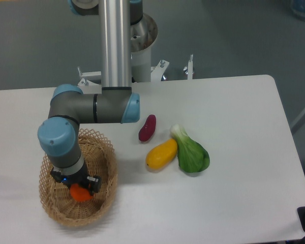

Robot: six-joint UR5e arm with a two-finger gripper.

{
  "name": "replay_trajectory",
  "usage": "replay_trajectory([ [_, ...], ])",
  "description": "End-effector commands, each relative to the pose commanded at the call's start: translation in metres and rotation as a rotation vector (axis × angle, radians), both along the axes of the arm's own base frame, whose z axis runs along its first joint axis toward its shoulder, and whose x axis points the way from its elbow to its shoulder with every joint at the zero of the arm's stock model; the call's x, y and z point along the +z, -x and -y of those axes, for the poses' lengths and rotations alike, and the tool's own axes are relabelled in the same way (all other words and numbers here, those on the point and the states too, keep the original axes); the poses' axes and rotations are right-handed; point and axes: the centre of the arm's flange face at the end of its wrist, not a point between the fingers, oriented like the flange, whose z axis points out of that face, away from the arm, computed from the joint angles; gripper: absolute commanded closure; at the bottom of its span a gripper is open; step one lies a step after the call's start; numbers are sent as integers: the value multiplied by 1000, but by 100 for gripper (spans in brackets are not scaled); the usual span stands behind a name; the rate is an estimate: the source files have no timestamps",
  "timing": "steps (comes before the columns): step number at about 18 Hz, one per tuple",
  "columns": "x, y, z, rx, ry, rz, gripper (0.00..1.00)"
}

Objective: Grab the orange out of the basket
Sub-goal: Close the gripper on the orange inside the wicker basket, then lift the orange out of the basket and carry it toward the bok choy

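Note:
The light tan wicker basket (102, 203) stands at the front left of the white table. The small bright orange (81, 193) lies inside it, partly covered from above by my gripper (79, 189). The gripper reaches straight down into the basket and sits right over the orange, its black fingers on either side of the fruit. The arm's wrist hides the fingertips, so I cannot tell whether they press on the orange.
A purple-red elongated vegetable (147, 127), a yellow-orange mango-like fruit (161, 154) and a green leafy vegetable (191, 152) lie on the table (234, 112) right of the basket. The arm's column (116, 40) stands at the back edge.

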Motion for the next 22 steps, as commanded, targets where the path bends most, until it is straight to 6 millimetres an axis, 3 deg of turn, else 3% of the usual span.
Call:
replay_trajectory([
  [5, 78, 42, 34, -23, 21, -17, 42],
  [6, 100, 59, 48, -27, 30, -21, 42],
  [9, 133, 110, 82, -45, 48, -31, 42],
  [12, 140, 171, 118, -72, 67, -52, 42],
  [14, 162, 214, 146, -81, 50, -86, 42],
  [16, 159, 262, 181, -97, 72, -94, 44],
  [18, 158, 281, 199, -118, 85, -100, 44],
  [22, 152, 297, 209, -93, 84, -94, 44],
])
